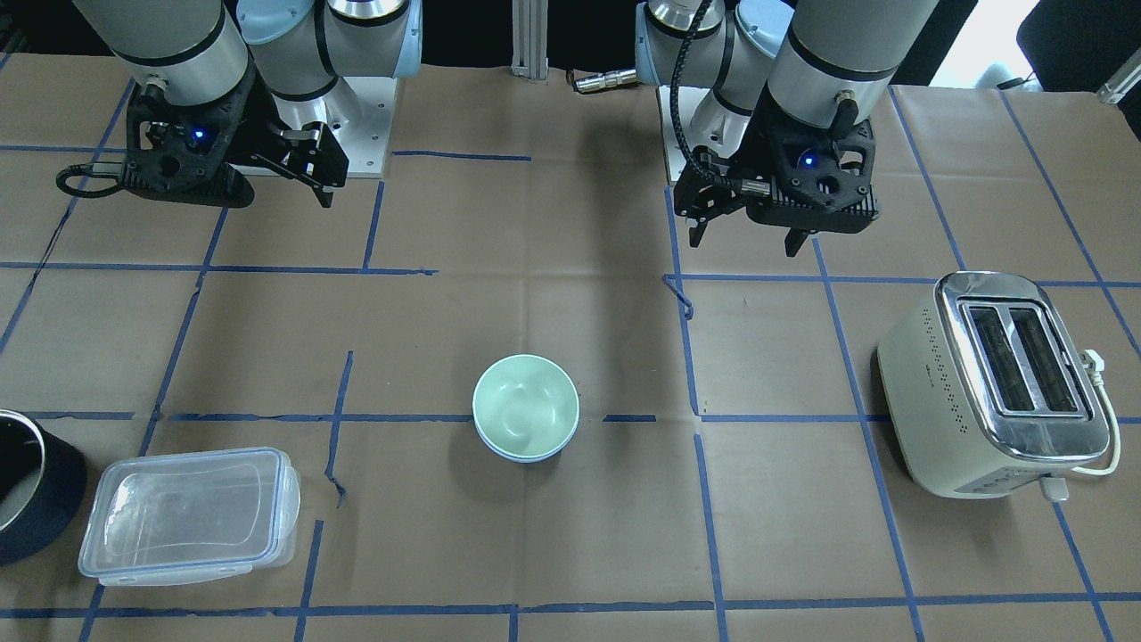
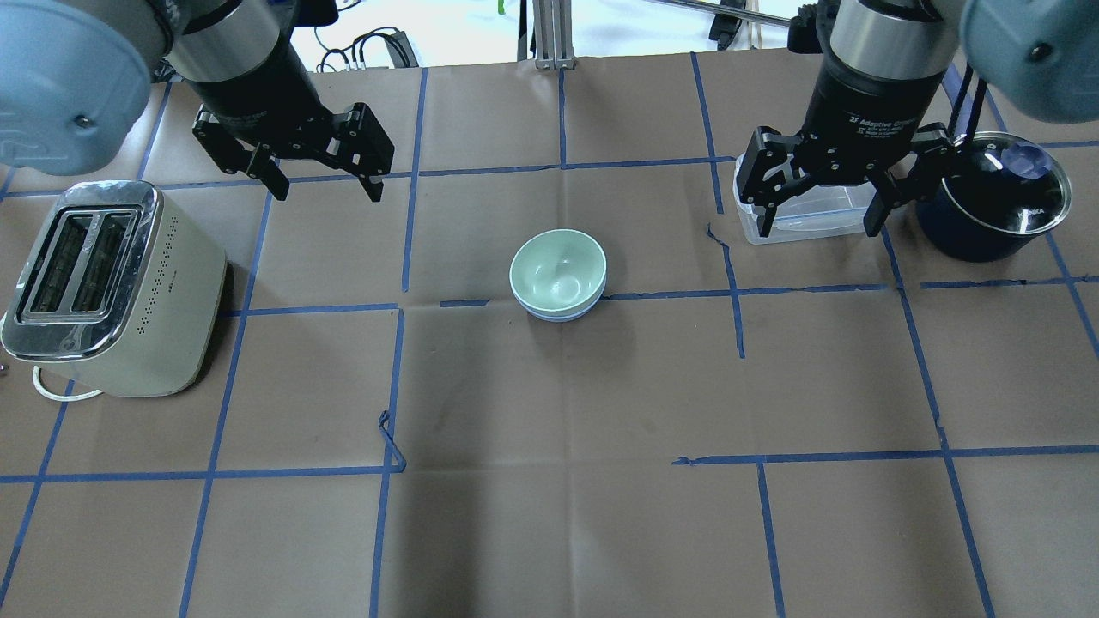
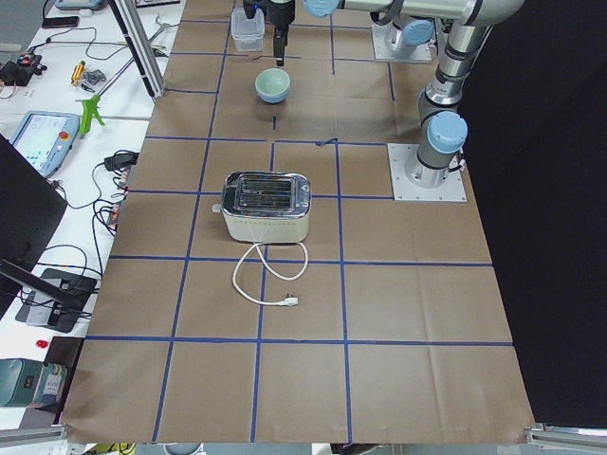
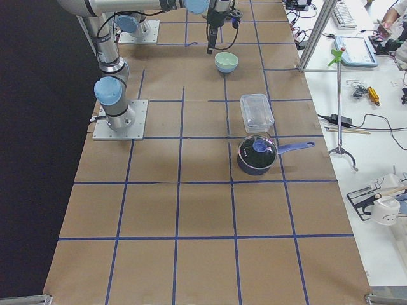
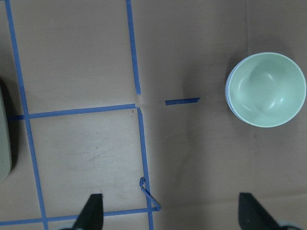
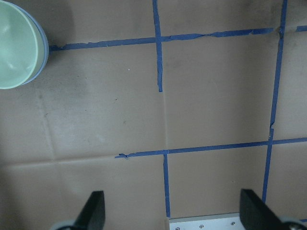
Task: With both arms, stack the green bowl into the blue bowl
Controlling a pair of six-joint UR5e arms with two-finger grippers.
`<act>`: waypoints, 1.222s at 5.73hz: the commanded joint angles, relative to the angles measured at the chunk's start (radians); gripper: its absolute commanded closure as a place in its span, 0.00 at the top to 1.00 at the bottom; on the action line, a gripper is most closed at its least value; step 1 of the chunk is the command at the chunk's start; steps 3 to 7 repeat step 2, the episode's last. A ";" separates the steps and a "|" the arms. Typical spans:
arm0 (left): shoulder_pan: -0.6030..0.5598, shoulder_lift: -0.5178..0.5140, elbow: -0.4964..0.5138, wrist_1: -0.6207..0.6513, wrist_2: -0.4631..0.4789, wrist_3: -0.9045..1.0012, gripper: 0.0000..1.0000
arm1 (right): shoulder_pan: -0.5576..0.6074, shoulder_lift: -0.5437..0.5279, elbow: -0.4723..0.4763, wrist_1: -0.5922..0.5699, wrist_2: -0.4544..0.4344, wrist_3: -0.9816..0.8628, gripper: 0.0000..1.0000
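Note:
The pale green bowl (image 1: 526,406) sits nested inside the light blue bowl (image 1: 528,457) at the table's middle; only a thin blue rim shows under it. The pair also shows in the overhead view, green bowl (image 2: 558,270) over blue bowl (image 2: 560,316), and in the left wrist view (image 5: 266,88). My left gripper (image 2: 327,194) is open and empty, raised, well to the left of the bowls. My right gripper (image 2: 819,230) is open and empty, raised to their right, over bare table. Neither touches the bowls.
A cream toaster (image 2: 103,283) with a cord stands on the robot's left side. A clear plastic container (image 1: 187,513) and a dark navy pot (image 1: 36,499) stand on the robot's right side. Blue tape lines grid the brown table cover.

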 commanded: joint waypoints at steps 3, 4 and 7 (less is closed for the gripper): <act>0.000 0.000 -0.001 0.000 0.000 0.000 0.98 | 0.000 0.000 0.001 -0.002 0.008 0.001 1.00; 0.000 0.000 -0.001 0.000 0.000 0.000 0.98 | 0.000 0.000 0.001 -0.002 0.008 0.001 1.00; 0.000 0.000 -0.001 0.000 0.000 0.000 0.98 | 0.000 0.000 0.001 -0.002 0.008 0.001 1.00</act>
